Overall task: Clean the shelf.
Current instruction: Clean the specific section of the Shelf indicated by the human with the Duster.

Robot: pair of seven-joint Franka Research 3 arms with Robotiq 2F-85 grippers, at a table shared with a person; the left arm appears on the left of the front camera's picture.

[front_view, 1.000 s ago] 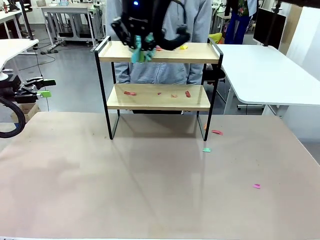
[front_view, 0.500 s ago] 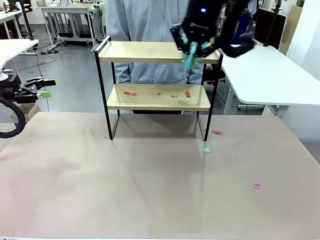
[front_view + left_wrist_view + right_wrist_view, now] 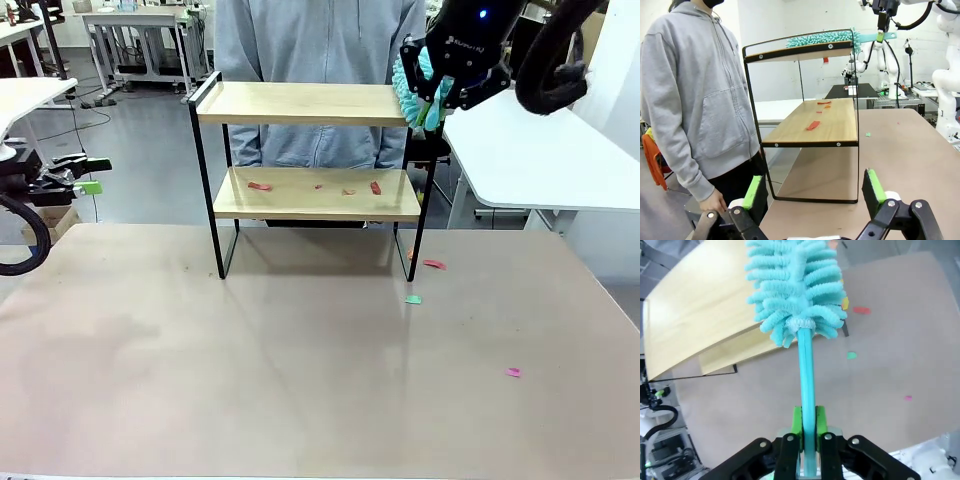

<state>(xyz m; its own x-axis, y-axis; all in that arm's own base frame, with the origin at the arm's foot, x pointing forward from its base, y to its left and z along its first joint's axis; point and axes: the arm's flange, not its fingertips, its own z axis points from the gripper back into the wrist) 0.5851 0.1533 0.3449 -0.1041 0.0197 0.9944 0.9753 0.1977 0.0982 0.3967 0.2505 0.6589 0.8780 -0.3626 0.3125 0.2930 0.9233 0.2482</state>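
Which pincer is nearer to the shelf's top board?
Right. The right pincer is at the top board's right end, shut on a teal duster lying along it; the left pincer sits open far off to the left.

1. Our left claw (image 3: 812, 189) hangs low at our left side, pointing level across the counter, green-padded jaws spread wide and gripping nothing.
2. Our right claw (image 3: 808, 416) is raised high at the far right, angled downward, jaws clamped on a duster (image 3: 806, 371) by its handle.
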